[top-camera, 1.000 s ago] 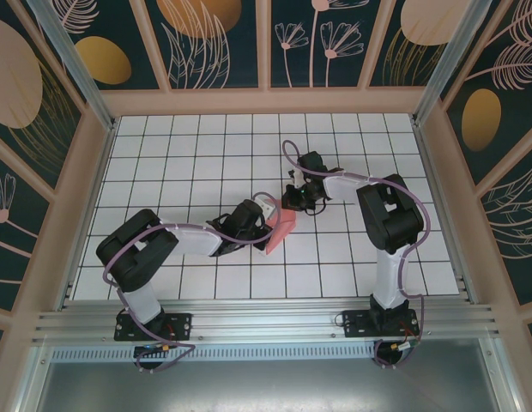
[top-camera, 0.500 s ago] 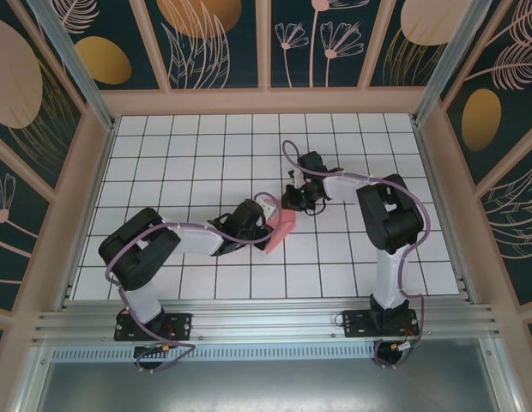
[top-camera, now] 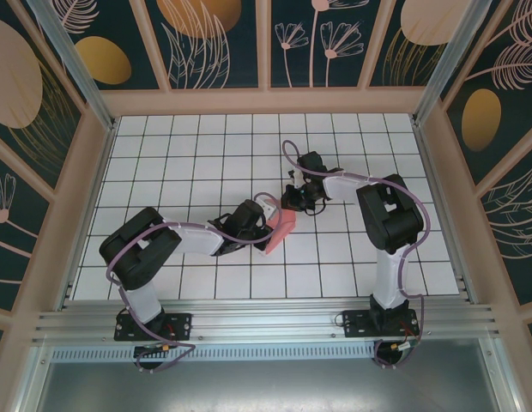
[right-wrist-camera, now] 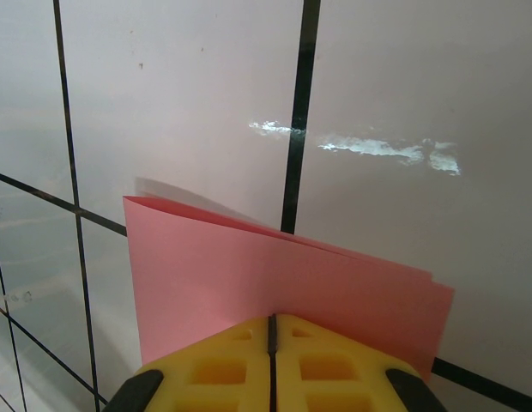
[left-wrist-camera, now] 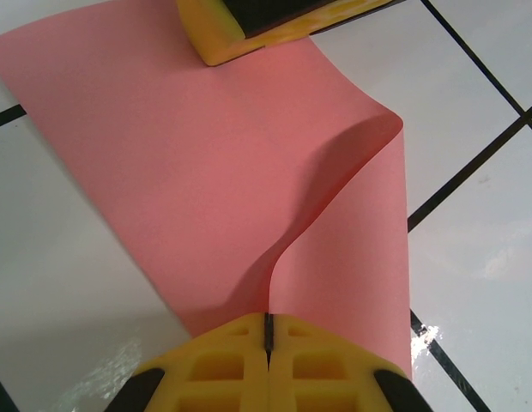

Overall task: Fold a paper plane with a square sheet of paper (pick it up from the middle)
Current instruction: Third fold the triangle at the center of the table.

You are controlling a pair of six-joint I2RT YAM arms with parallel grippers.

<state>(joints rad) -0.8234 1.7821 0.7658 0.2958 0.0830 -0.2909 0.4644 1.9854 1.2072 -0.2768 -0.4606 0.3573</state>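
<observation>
On the white gridded table (top-camera: 163,154), the left gripper (left-wrist-camera: 268,330) and right gripper (right-wrist-camera: 272,330) both pinch the square sheet of paper (top-camera: 283,227); uneven pulling could tear or skew it.

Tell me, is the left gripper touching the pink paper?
Touching. In the left wrist view, the left gripper has its yellow jaws shut on the edge of the pink sheet of paper, with no gap between them.
</observation>
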